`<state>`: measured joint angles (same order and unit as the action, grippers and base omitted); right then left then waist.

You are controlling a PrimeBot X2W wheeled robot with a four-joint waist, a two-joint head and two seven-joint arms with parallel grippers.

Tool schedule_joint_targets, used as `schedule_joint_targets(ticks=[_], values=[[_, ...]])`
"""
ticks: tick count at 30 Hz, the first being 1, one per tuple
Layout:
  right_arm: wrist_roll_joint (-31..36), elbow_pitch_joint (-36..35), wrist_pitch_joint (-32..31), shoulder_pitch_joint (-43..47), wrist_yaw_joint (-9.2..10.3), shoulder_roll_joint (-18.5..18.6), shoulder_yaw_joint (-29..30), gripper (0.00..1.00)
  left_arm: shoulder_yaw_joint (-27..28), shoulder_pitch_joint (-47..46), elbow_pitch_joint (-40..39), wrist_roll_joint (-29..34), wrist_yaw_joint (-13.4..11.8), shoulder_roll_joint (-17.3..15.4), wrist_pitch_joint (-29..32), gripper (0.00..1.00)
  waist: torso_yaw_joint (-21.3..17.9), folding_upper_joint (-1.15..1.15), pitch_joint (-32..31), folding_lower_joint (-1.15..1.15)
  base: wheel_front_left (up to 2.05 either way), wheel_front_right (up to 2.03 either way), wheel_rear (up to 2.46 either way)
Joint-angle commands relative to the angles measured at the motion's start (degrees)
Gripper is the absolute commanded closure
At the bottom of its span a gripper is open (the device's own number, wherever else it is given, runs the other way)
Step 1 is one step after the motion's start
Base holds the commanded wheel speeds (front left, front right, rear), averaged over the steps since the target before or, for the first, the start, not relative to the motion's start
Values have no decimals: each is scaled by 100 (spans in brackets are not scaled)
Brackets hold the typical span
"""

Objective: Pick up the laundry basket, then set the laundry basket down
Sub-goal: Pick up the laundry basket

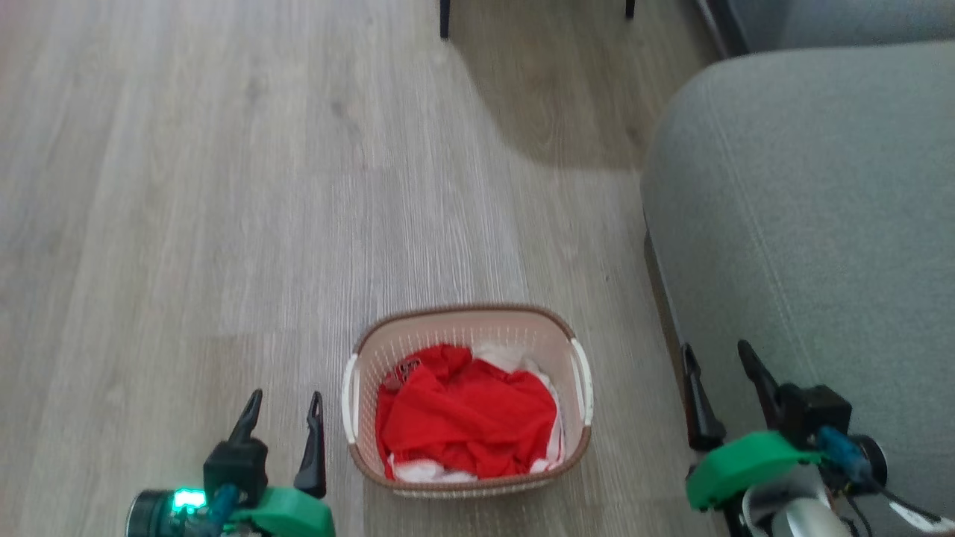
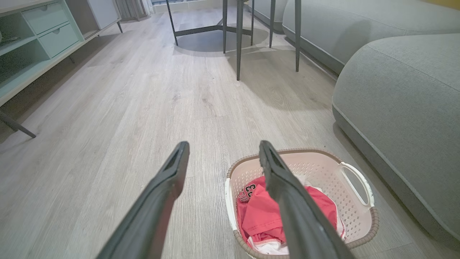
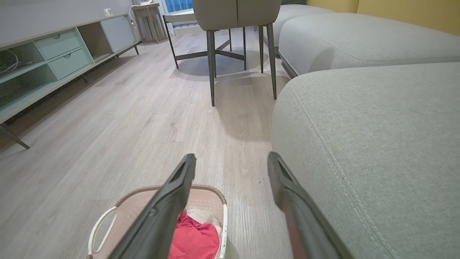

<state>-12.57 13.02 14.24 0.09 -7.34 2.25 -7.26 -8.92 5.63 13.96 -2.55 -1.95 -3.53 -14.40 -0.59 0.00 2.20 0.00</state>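
Left gripper (image 1: 287, 395) and right gripper (image 1: 714, 347) both gape empty, the laundry basket (image 1: 466, 330) sits on the floor (image 1: 224, 224) just beside the sofa (image 1: 806, 224), and with the right gripper crowding that sofa it may snag swinging in, and a lopsided lift could spill the clothes (image 1: 462, 418).

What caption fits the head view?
Left gripper and right gripper, both open, flank the laundry basket on wood floor beside grey sofa.
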Motion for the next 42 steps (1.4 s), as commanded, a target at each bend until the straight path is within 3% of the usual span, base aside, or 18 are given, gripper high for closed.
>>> schedule_joint_targets(ticks=[1, 19, 42], values=[[35, -120, 75, -371, -14, 63, -114, 0, 178, -393, -126, -29, 21, 13, -60, 0, -33, 0, 211, 0, 0, 0, 0], [145, 751, 76, -1869, -14, 63, -124, 0, 304, -1763, 814, -176, 81, 51, -60, 0, -111, 0, 2039, 0, 0, 0, 0], [-120, 2355, 76, -3787, -14, 63, -747, 0, 267, -3859, 2672, -348, 175, 65, -60, 0, 37, 0, 4359, 0, 0, 0, 0]])
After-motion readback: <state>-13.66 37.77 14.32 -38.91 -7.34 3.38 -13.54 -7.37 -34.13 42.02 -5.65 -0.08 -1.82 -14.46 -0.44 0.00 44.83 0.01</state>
